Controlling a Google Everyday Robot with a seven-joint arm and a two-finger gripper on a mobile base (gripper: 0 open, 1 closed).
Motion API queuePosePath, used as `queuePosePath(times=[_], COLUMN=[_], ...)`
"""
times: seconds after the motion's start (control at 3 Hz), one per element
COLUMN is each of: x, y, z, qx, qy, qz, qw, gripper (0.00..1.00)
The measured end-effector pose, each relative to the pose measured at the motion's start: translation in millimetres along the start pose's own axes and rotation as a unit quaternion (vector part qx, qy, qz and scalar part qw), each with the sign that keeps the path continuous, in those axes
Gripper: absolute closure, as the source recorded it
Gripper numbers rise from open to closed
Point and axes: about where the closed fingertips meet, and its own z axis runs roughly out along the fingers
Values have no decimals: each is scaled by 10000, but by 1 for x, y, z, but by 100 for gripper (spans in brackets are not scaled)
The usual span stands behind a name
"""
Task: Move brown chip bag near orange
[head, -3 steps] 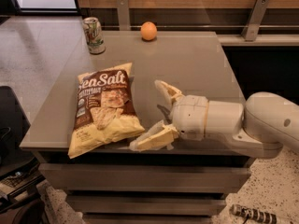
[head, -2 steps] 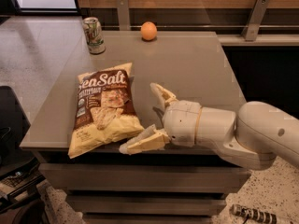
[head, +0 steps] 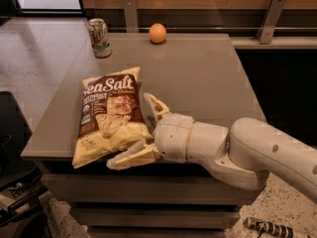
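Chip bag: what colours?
Chip bag: brown, pale yellow edges; camera view. Open gripper at its right edge.

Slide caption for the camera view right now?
Gripper, jaws open, at near corner of brown chip bag; orange far across table.

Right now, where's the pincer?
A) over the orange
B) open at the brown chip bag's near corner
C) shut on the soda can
B: the pincer is spread open at the near corner of the brown chip bag; the orange and soda can sit at the far edge of the table.
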Motion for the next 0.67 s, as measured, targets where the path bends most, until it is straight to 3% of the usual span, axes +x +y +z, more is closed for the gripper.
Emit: queuePosePath(times=[0.33,0.67], x=[-1,-2], y=[1,2], z=[1,3], qx=[-11,-29], qy=[1,0], qz=[-15,-27], qw=[10000,10000], gripper=[16,40])
